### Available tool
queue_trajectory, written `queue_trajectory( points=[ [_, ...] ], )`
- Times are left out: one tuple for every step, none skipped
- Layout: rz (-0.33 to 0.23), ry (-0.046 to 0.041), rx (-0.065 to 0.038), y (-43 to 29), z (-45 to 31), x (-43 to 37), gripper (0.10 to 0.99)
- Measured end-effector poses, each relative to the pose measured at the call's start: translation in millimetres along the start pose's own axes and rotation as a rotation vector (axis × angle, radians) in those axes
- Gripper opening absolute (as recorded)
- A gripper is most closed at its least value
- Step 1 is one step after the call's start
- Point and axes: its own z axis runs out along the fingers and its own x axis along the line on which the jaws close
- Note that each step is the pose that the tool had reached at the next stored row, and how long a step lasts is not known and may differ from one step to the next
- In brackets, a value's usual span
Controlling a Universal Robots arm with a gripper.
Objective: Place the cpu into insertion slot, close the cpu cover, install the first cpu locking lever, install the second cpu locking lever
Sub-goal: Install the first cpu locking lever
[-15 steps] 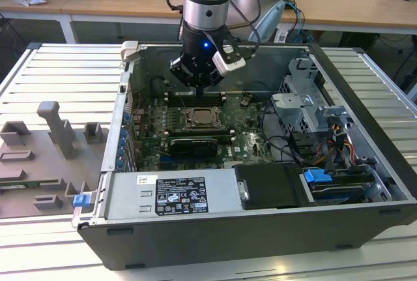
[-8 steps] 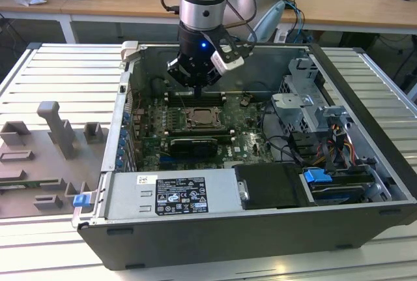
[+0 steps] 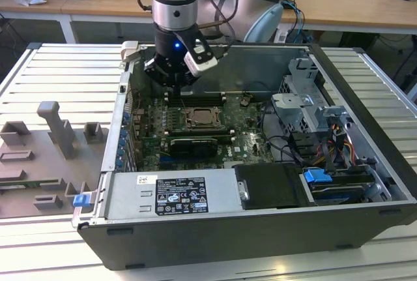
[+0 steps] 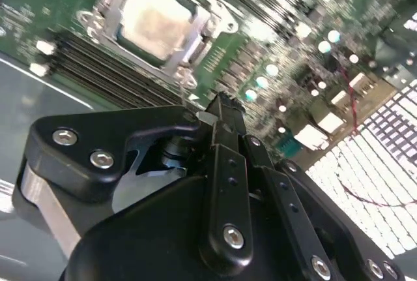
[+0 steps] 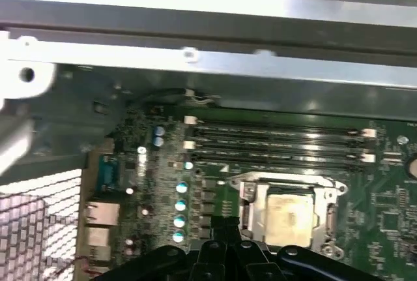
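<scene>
At the exterior view's left a grey fixture plate (image 3: 39, 163) with upright blocks lies on the ribbed metal bench (image 3: 65, 66), a small blue clip (image 3: 81, 199) at its near corner; just beside it stands the open computer case (image 3: 260, 242), with a silver power supply (image 3: 130, 196) along its near wall.

The arm reaches down into the far left part of the case; the tool (image 3: 172, 83) hangs above the green circuit board, near the long black memory slots (image 3: 195, 98) and a little apart from the socket. In both wrist views the tool (image 4: 220, 106) (image 5: 225, 227) has its fingers brought together with nothing between them, and it touches nothing.

Further right, the cpu (image 3: 204, 118) lies flat in the insertion slot (image 5: 331, 222), its pale face upward (image 4: 156, 20) (image 5: 291, 219); the cpu cover (image 5: 287, 183) is down, its silver frame around the chip's face; whether the locking levers are latched I cannot tell. The memory slots (image 5: 280, 144) run just beside the socket, parallel to one edge of it.

At the exterior view's right sit a grey metal drive cage (image 3: 303, 95), loose cables, and a blue connector (image 3: 318, 178) near the case's near right corner.
</scene>
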Motion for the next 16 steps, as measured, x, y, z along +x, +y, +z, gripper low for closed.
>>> queue_trajectory(
  points=[
    [0.000,-0.0003,-0.002,1.1,0.6,5.3,0.106],
    [0.000,-0.0002,-0.003,3.3,1.0,7.0,0.106],
    [0.000,-0.0003,-0.004,5.2,1.5,8.0,0.106],
    [0.000,-0.0003,-0.004,6.5,1.7,8.5,0.106],
    [0.000,-0.0003,-0.004,8.1,1.9,8.8,0.106],
    [0.000,-0.0004,-0.004,9.9,2.1,8.9,0.106],
    [0.000,-0.0003,-0.004,11.5,2.3,8.8,0.106],
    [0.000,-0.0004,-0.004,14.2,2.7,8.6,0.106],
    [0.000,-0.0003,-0.004,16.0,2.8,8.5,0.106],
    [0.000,-0.0004,-0.004,20.2,3.4,8.2,0.106],
    [0.000,-0.0003,-0.004,22.5,3.7,8.1,0.106],
    [0.000,-0.0003,-0.004,24.5,4.1,7.3,0.106],
    [0.000,-0.0002,-0.004,25.0,4.5,4.7,0.106],
    [0.000,-0.0003,-0.004,25.2,4.9,0.3,0.106],
    [0.000,-0.0003,-0.004,25.1,5.5,-5.6,0.106],
    [0.000,-0.0003,-0.004,24.7,6.9,-12.3,0.106]
  ],
)
